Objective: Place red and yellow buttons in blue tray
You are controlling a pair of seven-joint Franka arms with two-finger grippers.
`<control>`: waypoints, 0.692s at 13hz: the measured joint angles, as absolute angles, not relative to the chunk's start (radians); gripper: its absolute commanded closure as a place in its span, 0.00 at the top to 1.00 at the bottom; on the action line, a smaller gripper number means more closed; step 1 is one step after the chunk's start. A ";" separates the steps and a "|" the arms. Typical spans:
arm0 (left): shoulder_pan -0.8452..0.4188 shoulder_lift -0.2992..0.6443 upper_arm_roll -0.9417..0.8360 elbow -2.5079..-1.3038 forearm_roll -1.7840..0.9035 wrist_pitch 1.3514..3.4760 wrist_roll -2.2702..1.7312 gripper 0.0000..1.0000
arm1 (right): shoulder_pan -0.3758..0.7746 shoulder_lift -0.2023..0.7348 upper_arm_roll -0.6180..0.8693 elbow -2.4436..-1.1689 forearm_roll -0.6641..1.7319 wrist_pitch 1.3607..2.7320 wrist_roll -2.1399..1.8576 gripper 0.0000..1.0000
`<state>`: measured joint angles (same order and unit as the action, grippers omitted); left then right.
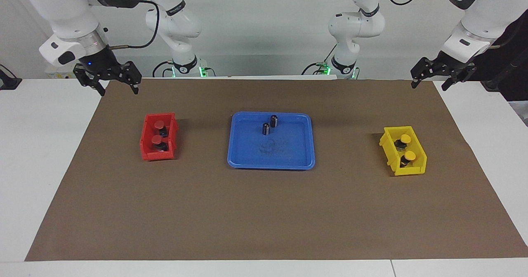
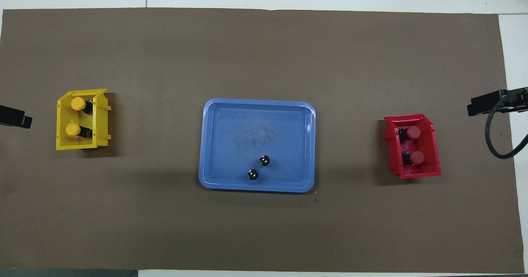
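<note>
Two red buttons [image 1: 159,125] [image 1: 156,139] lie in the small red bin [image 1: 146,145] toward the right arm's end; they also show in the overhead view [image 2: 413,132] [image 2: 417,157]. Two yellow buttons [image 1: 406,139] [image 1: 409,156] lie in the small yellow bin [image 1: 390,153] toward the left arm's end. The blue tray [image 1: 288,161] sits mid-table between the bins. My right gripper [image 1: 116,88] is open and empty, raised over the mat's end edge, apart from the red bin. My left gripper [image 1: 430,84] is open and empty, raised over the mat's other end edge.
Two dark cylinders without coloured caps [image 1: 274,120] [image 1: 266,128] stand in the blue tray near its rim nearest the robots. A brown mat [image 1: 264,215] covers the table. A black cable [image 2: 497,145] hangs by the right gripper.
</note>
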<state>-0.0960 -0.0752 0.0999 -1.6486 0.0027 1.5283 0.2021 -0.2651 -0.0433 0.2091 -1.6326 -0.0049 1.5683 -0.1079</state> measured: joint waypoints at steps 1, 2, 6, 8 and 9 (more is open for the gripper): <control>-0.096 -0.075 0.100 -1.649 0.003 1.528 0.202 1.00 | -0.265 -0.043 0.210 -1.634 -0.005 1.568 -0.108 1.00; -0.096 -0.075 0.100 -1.649 0.003 1.528 0.202 1.00 | -0.264 -0.043 0.211 -1.636 -0.005 1.568 -0.108 1.00; -0.096 -0.075 0.100 -1.649 0.003 1.528 0.202 1.00 | -0.241 -0.056 0.213 -1.741 -0.004 1.693 -0.108 0.80; -0.096 -0.075 0.100 -1.649 0.003 1.528 0.202 1.00 | -0.235 -0.059 0.215 -1.866 -0.003 1.839 -0.108 0.71; -0.096 -0.075 0.100 -1.649 0.003 1.528 0.202 1.00 | -0.231 -0.049 0.215 -1.905 -0.002 1.886 -0.108 0.71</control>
